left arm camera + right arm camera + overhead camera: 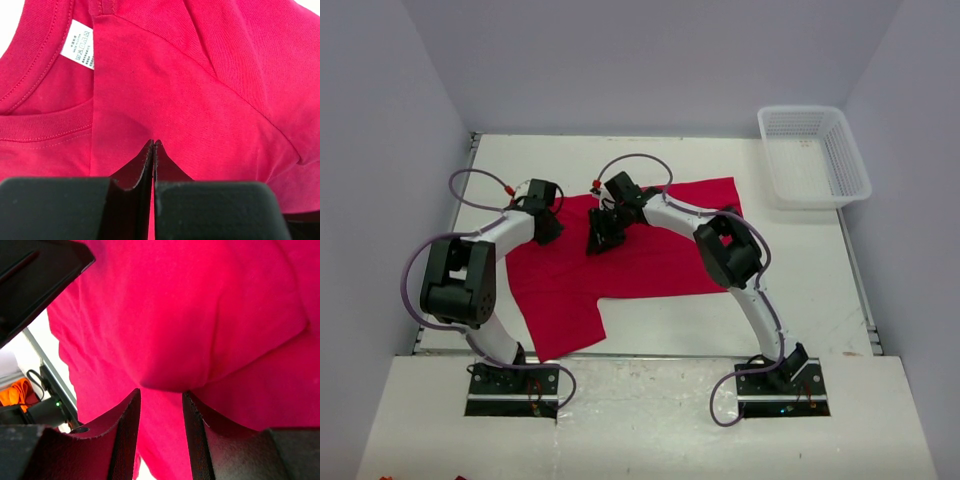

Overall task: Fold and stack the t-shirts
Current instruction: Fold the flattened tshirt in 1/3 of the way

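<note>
One bright red t-shirt [650,250] lies spread across the middle of the table, a sleeve or flap hanging toward the near edge. My left gripper [548,228] is at the shirt's left part, by the collar. In the left wrist view its jaws [154,144] are closed tip to tip on the red cloth [200,100], just below the collar and the white neck label [81,47]. My right gripper [602,238] is down on the shirt's upper middle. In the right wrist view it [161,392] stands open, with a raised hump of red cloth [200,315] at its tips.
A white mesh basket [813,155] stands at the back right corner, off the shirt. The left arm's black gripper body [35,275] shows close at the upper left of the right wrist view. The table's left edge rail [470,160] is near the left arm.
</note>
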You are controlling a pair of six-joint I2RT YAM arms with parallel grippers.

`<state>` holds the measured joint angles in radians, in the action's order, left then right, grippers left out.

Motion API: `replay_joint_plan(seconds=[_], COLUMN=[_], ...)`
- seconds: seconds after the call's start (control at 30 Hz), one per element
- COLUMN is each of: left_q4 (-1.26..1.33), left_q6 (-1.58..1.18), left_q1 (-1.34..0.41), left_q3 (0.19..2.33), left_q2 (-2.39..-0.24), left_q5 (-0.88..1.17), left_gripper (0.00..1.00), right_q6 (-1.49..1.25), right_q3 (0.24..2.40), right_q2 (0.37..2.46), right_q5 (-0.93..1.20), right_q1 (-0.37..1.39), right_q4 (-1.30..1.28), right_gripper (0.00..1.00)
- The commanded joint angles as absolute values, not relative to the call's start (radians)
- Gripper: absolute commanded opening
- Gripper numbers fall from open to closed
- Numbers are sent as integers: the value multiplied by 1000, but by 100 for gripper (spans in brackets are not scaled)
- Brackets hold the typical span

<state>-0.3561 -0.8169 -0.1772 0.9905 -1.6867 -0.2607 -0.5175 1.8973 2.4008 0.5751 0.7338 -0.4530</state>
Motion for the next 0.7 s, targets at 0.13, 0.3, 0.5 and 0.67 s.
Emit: replay_joint_plan(seconds=[0.13,0.3,0.5,0.67], left_q4=[-314,-310,-293,-287], left_q6=[-787,-788,-792,-790], left_q1=[-160,-147,-147,-146], left_q3=[965,966,956,945], left_q2=[-1687,-1703,-1720,-1720], left_q5=[-244,-230,-210,-210], left_gripper=[0,0,0,0], right_q6=[-571,-598,-603,-603], right_q3=[1922,1933,1924,1966], right_q2=[2395,2384,2344,2353], right_q5=[558,464,393,351], right_q1=[739,742,746,745], right_q4=[-400,-466,-518,-583], right_gripper=[40,40,40,40])
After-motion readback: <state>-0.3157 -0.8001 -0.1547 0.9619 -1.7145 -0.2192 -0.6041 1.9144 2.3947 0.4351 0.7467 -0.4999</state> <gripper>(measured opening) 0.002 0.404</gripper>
